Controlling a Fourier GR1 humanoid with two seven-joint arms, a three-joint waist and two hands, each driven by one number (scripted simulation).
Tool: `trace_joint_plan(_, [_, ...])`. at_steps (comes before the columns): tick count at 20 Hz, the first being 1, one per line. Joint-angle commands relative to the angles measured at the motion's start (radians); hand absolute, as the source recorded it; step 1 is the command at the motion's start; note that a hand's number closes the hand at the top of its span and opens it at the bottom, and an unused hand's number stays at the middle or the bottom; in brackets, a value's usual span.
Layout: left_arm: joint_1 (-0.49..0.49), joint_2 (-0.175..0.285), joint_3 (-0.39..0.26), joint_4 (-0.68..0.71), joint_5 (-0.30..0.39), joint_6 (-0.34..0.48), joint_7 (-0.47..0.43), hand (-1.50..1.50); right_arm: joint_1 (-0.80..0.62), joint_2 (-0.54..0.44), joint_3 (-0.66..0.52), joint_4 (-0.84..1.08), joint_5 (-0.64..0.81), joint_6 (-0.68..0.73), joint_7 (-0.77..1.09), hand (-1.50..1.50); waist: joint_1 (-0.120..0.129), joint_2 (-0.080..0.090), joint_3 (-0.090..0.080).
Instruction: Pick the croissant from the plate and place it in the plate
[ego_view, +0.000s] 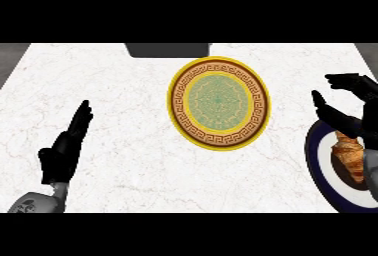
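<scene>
A golden-brown croissant (350, 156) lies on a dark blue plate with a white ring (317, 165) at the right edge of the head view. My right hand (345, 107) hovers just above and behind the croissant, open, thumb and fingers spread apart, holding nothing. Near the counter's middle stands a round plate (218, 103) with a yellow rim, a brown patterned band and a green centre; nothing lies on it. My left hand (68, 145) rests open at the lower left, fingers straight and pointing up, away from both plates.
The white marble counter (118, 85) spreads under everything. A dark grey block (167, 49) sits at the counter's far edge, behind the yellow plate. The blue plate is cut off by the view's right edge.
</scene>
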Motion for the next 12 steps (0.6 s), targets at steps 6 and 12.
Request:
trace_joint_plan(6, [0.008,-0.031,0.036,0.108,0.045,-0.122,-0.070,0.00,0.203,0.199,0.008,0.133,0.165,-0.271,-0.413,-1.50,-0.012,-0.007,0.008])
trace_joint_plan(12, [0.021,-0.017,0.089,0.109,0.045,-0.180,-0.076,0.00,0.314,0.184,0.020,-0.069,0.334,-0.411,-0.223,-1.50,-0.014,-0.010,0.007])
